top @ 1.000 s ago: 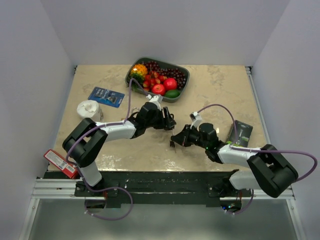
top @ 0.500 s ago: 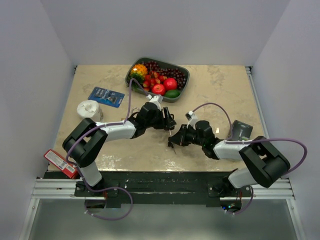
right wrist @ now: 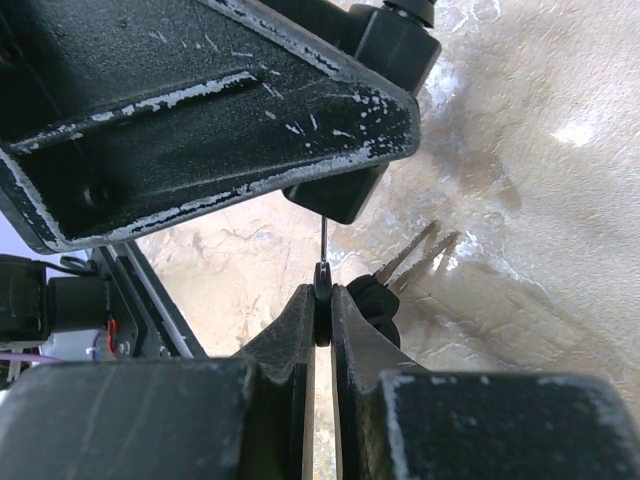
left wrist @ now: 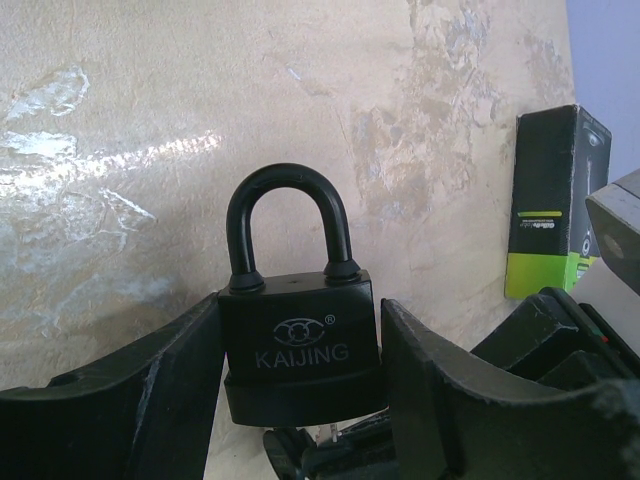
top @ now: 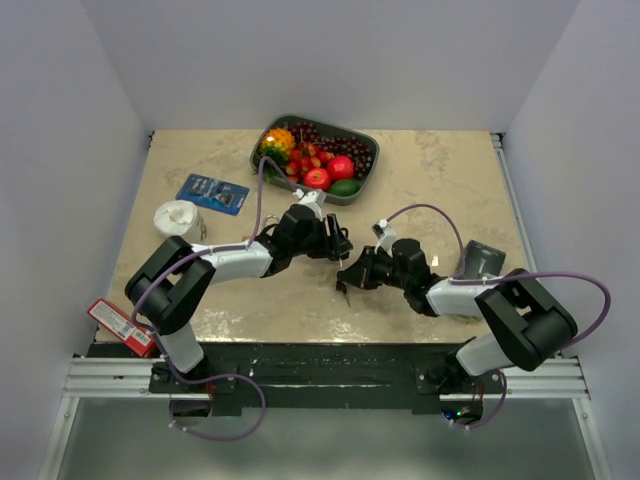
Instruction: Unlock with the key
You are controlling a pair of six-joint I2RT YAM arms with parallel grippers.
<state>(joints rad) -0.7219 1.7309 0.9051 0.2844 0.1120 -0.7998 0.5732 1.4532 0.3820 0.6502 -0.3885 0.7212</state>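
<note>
A black padlock (left wrist: 300, 320) marked KAIJING, its shackle closed and pointing away, sits clamped between the fingers of my left gripper (left wrist: 300, 372), held above the table. Below it, my right gripper (right wrist: 322, 312) is shut on the black head of a key (right wrist: 322, 288). The thin blade runs straight up to the underside of the padlock (right wrist: 335, 195); whether it is inside the keyhole I cannot tell. Two spare keys (right wrist: 412, 260) dangle beside it. From above, the left gripper (top: 335, 243) and right gripper (top: 350, 277) meet mid-table.
A grey tray (top: 262, 140) of fruit stands at the back. A blue pack (top: 212, 193) and a white paper roll lie at left, a red pack (top: 120, 325) at the near left edge. A black and green box (top: 482, 260) lies right.
My right arm has shifted a little to the left, bringing the key closer under the padlock. The left arm and the padlock have stayed still.
</note>
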